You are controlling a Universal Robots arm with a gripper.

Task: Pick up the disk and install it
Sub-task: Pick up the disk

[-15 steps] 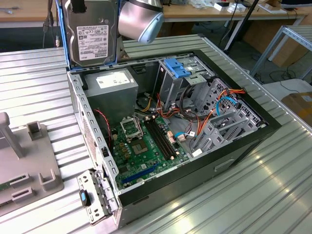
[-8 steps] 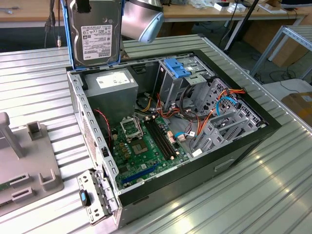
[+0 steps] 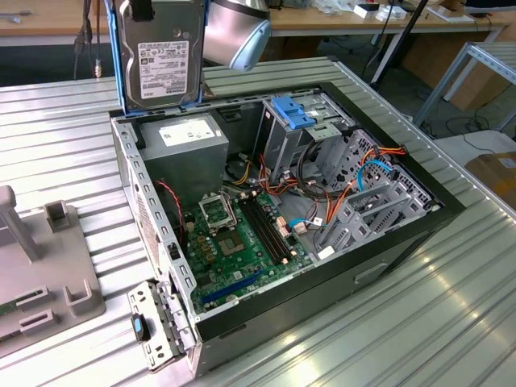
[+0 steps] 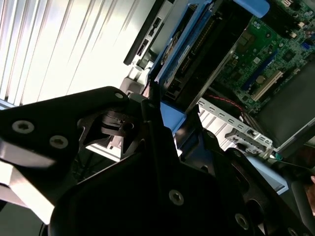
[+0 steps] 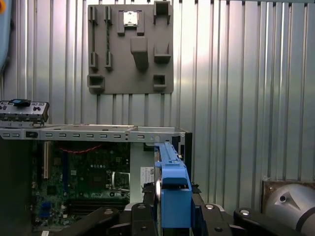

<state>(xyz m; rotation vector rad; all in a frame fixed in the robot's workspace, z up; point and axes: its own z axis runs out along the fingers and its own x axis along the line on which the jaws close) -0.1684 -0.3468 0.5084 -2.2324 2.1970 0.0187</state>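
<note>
Pincer (image 5: 174,209) clamps the disk (image 3: 165,60) upright above the open computer case's (image 3: 395,250) edge.

- disk (image 3: 159,56): dull grey metal body, white paper label, glossy blue plastic frame.
- fingers (image 5: 145,212): matt black w/ bare metal screw heads.
- counter (image 3: 451,322): ribbed metal, shiny, reflects light.
- PC case (image 3: 145,201): int. bare grey sheet metal, perforated; ext. shell matt black.
- mobo (image 3: 234,250): green circuit board, slight sheen.
- fixture tray (image 5: 130,49): matt grey plastic, smooth.
- arm joint (image 3: 235,36): smooth silvery metal, satin.
</note>
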